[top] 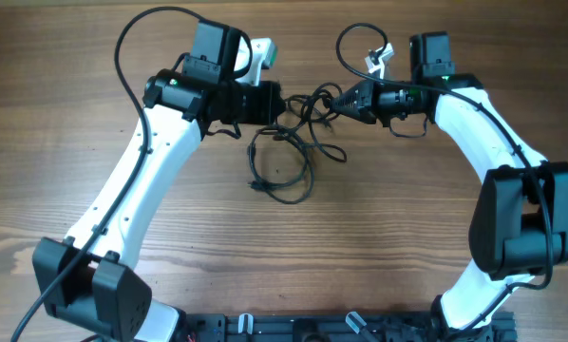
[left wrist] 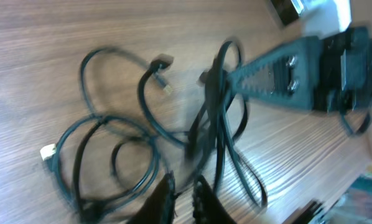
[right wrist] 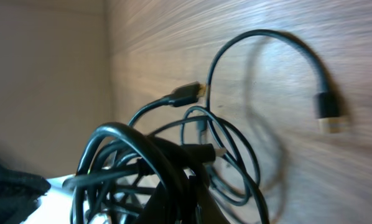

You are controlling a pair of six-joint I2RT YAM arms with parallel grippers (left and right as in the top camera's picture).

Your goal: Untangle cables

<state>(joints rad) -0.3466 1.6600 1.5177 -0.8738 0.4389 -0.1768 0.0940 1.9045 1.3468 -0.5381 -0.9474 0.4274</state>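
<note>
Soft, even light keeps the overhead view sharp, with only faint shadows on the counter point(top: 407, 237). Both wrist views are blurred: the cables point(left wrist: 217, 143) smear, and pale glare washes the wood grain in the right one.

From where I stand, a wood-grain table point(top: 379, 247) spreads pale brown with darker streaks; a black rail point(top: 303, 329) lines its near edge.

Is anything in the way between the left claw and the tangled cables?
No, nothing visible. The left gripper sits right at the edge of the cables, with only bare wooden table around them. The right gripper pinches the tangle from the other side.
</note>
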